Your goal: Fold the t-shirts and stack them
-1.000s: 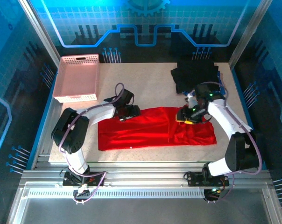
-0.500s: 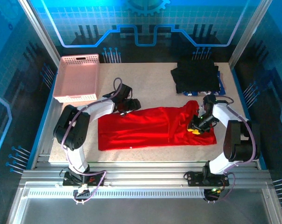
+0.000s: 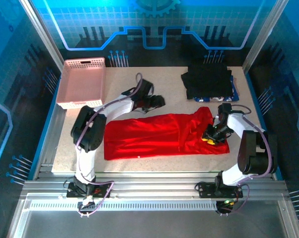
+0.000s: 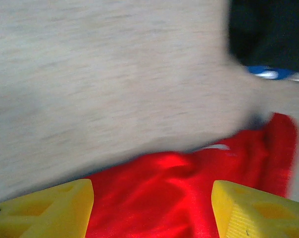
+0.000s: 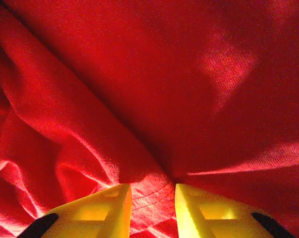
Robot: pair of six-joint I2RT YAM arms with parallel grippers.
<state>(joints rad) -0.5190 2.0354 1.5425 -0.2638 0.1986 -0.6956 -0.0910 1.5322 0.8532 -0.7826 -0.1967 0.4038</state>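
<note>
red t-shirt (image 3: 149, 136) is lying spread on the tabletop (image 3: 164, 82), front-centre, with its long axis running left to right. its right end is sitting bunched into a raised ridge. the stack of folded dark shirts (image 3: 209, 82) is resting at the far right, apart from the red one.

right claw (image 3: 212, 135) is bearing down on the shirt's right end. in the wrist view its fingers (image 5: 107, 210) are standing nearly together with red cloth gathered between them and creases running into the gap. reading this as a pinch on the fabric.

left claw (image 3: 158, 102) is hovering over bare tabletop just beyond the shirt's far edge, about mid-length. its fingers (image 4: 45, 210) are spread wide and gripping nothing, with red cloth showing below between them. that view is coming out blurred.

judgement: the fold is underway, not stacking yet. from the right claw the rest of the shirt is stretching leftward along the long axis, so the held end is likely wanting carrying that way. the left arm is nearer the free left half, and the cloth is lying on its near side.
</note>
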